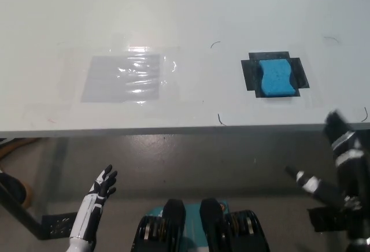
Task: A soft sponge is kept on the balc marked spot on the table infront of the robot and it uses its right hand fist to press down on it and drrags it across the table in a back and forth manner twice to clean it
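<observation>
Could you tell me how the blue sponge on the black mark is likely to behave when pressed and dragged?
The blue wavy-edged foam sponge probably compresses easily. Lying flat on the black tape mark, it seems unlikely to roll or tip. On the smooth white table it should slide, possibly catching at tape edges.

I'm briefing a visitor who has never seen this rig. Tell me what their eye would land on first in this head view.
The blue sponge stands out first, sitting on the black mark at the right of the white table. Next comes the shiny patch of clear film on the table's left half. Below the table's near edge, the white left hand hangs open at lower left, and the black right hand rises at the far right, near the edge.
</observation>
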Available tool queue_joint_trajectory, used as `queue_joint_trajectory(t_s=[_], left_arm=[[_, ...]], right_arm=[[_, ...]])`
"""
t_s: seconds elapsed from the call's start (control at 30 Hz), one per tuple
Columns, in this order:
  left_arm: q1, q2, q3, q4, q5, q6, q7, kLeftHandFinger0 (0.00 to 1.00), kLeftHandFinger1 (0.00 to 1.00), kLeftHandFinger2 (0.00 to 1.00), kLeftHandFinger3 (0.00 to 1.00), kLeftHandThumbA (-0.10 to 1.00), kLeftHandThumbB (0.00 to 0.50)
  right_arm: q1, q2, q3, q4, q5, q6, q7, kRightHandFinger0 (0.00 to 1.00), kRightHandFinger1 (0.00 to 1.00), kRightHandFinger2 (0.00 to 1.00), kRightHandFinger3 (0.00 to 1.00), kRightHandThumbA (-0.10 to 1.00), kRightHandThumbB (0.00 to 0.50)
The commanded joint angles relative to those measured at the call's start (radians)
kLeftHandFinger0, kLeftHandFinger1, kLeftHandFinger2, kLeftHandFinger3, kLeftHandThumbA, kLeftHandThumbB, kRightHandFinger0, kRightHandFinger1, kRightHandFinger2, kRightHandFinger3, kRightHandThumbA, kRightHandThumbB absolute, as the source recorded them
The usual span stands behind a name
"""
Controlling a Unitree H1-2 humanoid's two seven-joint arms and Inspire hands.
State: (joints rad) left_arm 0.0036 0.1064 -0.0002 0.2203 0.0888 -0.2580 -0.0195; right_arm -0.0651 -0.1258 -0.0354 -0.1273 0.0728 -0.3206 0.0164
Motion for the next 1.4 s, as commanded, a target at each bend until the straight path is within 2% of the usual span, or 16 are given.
queue_joint_trajectory(t_s=[0.0,0.1,0.27,0.3,0.33,0.37,0.4,0.43,0.57,0.77,0.9,1.03,1.13,1.17,1.3,1.37], left_arm=[[-0.021,0.015,0.000,-0.013,0.004,-0.086,0.005,1.00,1.00,1.00,1.00,1.00,0.093],[-0.017,0.010,-0.002,-0.019,0.004,-0.084,0.006,1.00,1.00,1.00,1.00,1.00,0.096],[-0.022,0.008,0.001,-0.014,0.000,-0.084,0.006,1.00,1.00,1.00,1.00,1.00,0.101],[-0.021,0.009,0.001,-0.015,0.000,-0.082,0.006,1.00,1.00,1.00,1.00,1.00,0.091],[-0.022,0.010,0.001,-0.010,-0.002,-0.087,0.004,1.00,1.00,1.00,1.00,1.00,0.082],[-0.021,0.009,0.001,-0.009,-0.006,-0.086,0.002,1.00,1.00,1.00,1.00,1.00,0.092],[-0.019,0.008,0.001,-0.007,-0.005,-0.087,0.003,1.00,1.00,1.00,1.00,1.00,0.092],[-0.017,0.008,0.000,-0.005,-0.004,-0.091,0.003,1.00,1.00,1.00,1.00,1.00,0.091],[0.000,0.004,-0.001,-0.007,-0.001,-0.096,0.007,1.00,1.00,1.00,1.00,1.00,0.091],[0.011,0.007,-0.001,-0.016,0.014,-0.092,0.013,1.00,1.00,1.00,1.00,1.00,0.078],[0.019,0.000,-0.004,-0.023,0.016,-0.100,0.016,1.00,1.00,1.00,1.00,1.00,0.067],[0.023,0.001,-0.004,-0.038,0.021,-0.094,0.017,1.00,1.00,1.00,1.00,1.00,0.070],[0.022,0.000,-0.004,-0.042,0.016,-0.093,0.014,1.00,1.00,1.00,1.00,1.00,0.065],[0.022,0.000,-0.004,-0.043,0.012,-0.092,0.011,1.00,1.00,1.00,1.00,1.00,0.059],[0.024,0.004,-0.007,-0.047,0.012,-0.097,0.006,1.00,1.00,1.00,1.00,1.00,0.064],[0.024,0.005,-0.007,-0.043,0.007,-0.101,0.003,1.00,1.00,1.00,1.00,1.00,0.087]], right_arm=[[-0.330,-0.147,-0.088,-0.372,0.172,0.229,-0.016,1.00,1.00,1.00,1.00,1.00,0.390],[-0.506,-0.192,-0.105,-0.333,0.216,0.316,-0.021,1.00,1.00,1.00,1.00,1.00,0.418],[-0.775,-0.210,-0.107,-0.152,0.199,0.421,-0.022,1.00,1.00,1.00,1.00,1.00,0.311],[-0.803,-0.199,-0.108,-0.118,0.172,0.423,-0.037,0.70,0.98,1.00,1.00,1.00,0.253],[-0.864,-0.168,-0.112,-0.024,0.116,0.384,-0.071,0.40,0.65,0.76,0.81,1.00,0.117],[-0.915,-0.147,-0.109,0.069,0.095,0.346,-0.081,0.03,0.12,0.22,0.30,1.00,0.080],[-0.938,-0.137,-0.103,0.108,0.055,0.356,-0.100,0.01,0.02,0.04,0.08,1.00,0.088],[-0.974,-0.122,-0.097,0.181,0.032,0.335,-0.114,0.00,0.00,0.00,0.00,1.00,0.057],[-1.083,-0.085,-0.082,0.414,0.035,0.275,-0.113,0.00,0.00,0.00,0.00,1.00,0.106],[-1.213,-0.051,-0.051,0.730,-0.020,0.231,-0.152,0.00,0.00,0.00,0.00,1.00,0.112],[-1.290,-0.023,-0.072,0.992,0.019,0.180,-0.161,0.00,0.00,0.15,0.18,1.00,0.150],[-1.325,-0.003,-0.098,1.193,0.063,0.156,-0.150,0.00,0.01,0.26,0.29,1.00,0.095],[-1.323,0.001,-0.110,1.293,0.076,0.158,-0.153,0.00,0.00,0.21,0.22,1.00,0.095],[-1.324,0.001,-0.109,1.313,0.073,0.155,-0.156,0.00,0.00,0.19,0.20,1.00,0.019],[-1.291,0.010,-0.113,1.437,0.066,0.133,-0.188,0.00,0.00,0.14,0.07,1.00,0.081],[-1.260,0.015,-0.121,1.486,0.068,0.127,-0.199,0.00,0.00,0.15,0.04,1.00,0.065]])
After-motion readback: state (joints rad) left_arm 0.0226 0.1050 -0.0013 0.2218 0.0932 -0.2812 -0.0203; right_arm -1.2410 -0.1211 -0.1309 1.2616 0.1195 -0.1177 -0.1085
